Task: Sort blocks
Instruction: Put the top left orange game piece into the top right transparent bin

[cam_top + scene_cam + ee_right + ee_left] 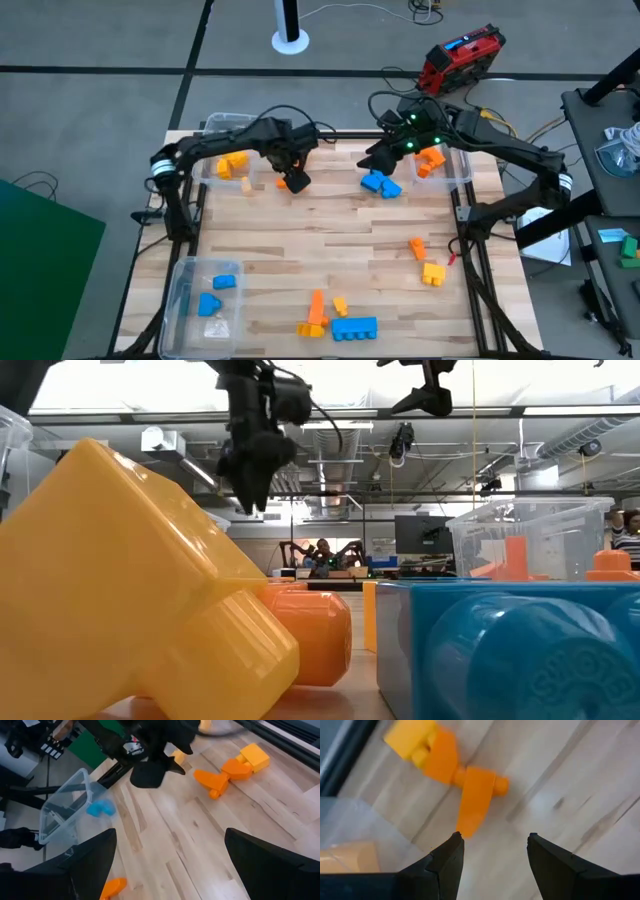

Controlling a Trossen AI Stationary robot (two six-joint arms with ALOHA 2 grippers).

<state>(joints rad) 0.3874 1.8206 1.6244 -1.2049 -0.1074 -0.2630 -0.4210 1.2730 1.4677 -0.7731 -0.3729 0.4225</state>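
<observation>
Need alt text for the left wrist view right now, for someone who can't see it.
The left gripper hangs open above the wooden table, just short of an orange block joined to a yellow block. A clear bin's corner shows beside it.

The only lettering to make out in these views is raised on a stud of the big blue block. The other blocks carry plain faces, and the clear bins show no markings. The red case on the floor (461, 57) has a blue patch on top, but nothing on it resolves into words. The screens far back in the room are unreadable too.
</observation>
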